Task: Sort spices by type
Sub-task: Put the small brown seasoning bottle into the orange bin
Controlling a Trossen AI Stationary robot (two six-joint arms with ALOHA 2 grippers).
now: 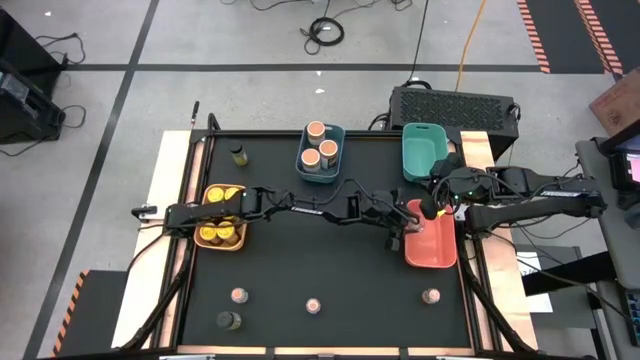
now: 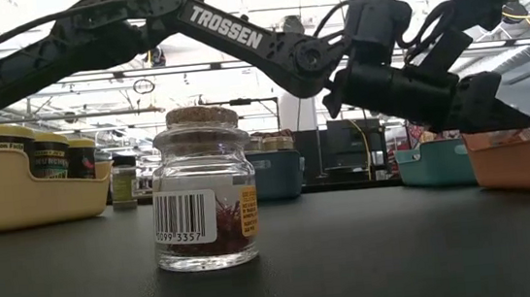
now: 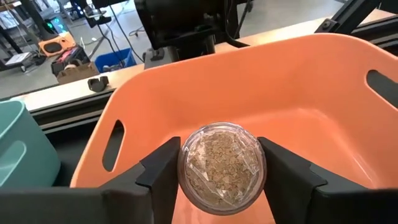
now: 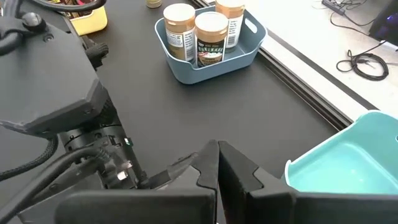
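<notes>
While small cork-topped jar [image 3: 221, 168] sat between L gripper [image 3: 221, 180] fingers, upright, cork facing wrist cam, it hung over red bin [image 3: 311, 81] interior. Grip looked just loosening, jar not yet dropped. Bin straight below; drop needs only release. R gripper [image 4: 217, 163] clenched, empty, beside teal bin [image 4: 348, 165].

Four rectangular plastic bins stood on the black bench [image 1: 330, 270]: one orange bin [image 1: 224, 238], one blue bin [image 1: 321, 172], one teal bin [image 1: 424, 150] and one red bin [image 1: 432, 250]. Three wide tan-topped round jars [image 1: 316, 131] sat in the blue one, at least four yellow-lidded jars [image 1: 220, 193] in the orange one, and one small cork-topped glass jar [image 3: 221, 168] was over the red one. Loose on the bench were three more small cork-topped jars [image 1: 313, 306] and two dark olive jars [image 1: 229, 320], and two dark arms reached in.
</notes>
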